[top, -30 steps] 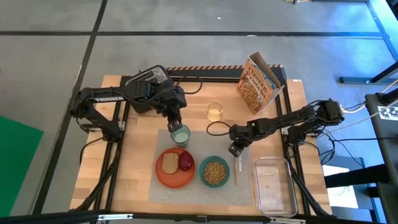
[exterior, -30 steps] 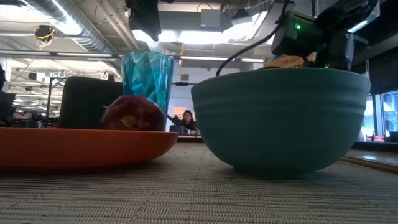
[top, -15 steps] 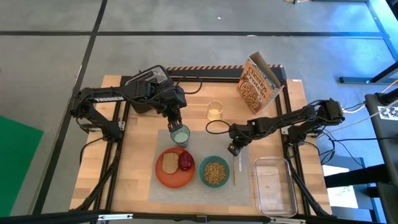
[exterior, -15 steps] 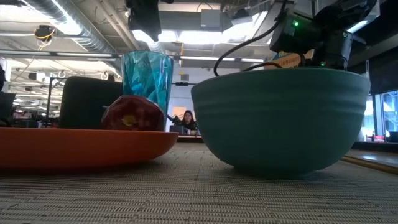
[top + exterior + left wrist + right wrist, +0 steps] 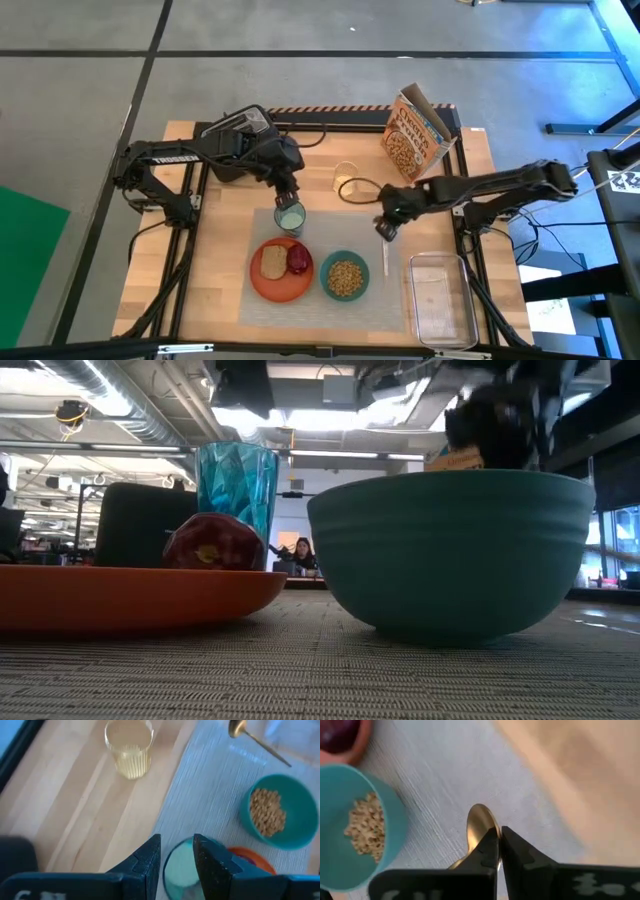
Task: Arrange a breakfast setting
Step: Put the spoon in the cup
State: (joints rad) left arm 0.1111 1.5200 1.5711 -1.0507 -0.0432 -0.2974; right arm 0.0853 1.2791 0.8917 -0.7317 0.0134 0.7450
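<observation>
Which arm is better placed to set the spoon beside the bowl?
The right. Its gripper is shut on the spoon, just beside the bowl. The left gripper is at the cup.

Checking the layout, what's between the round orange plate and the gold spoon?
The teal bowl of cereal sits between the round orange plate and gold spoon, seen in the high view.

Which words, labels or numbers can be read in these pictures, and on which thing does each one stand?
Cereal box: it carries printed lettering on its front, too small and blurred to read.
Left arm: a pale marking on the link, too small to read.
Left wrist view: pale marks at the bottom edge, cut off, unreadable.
No other text can be read.
</observation>
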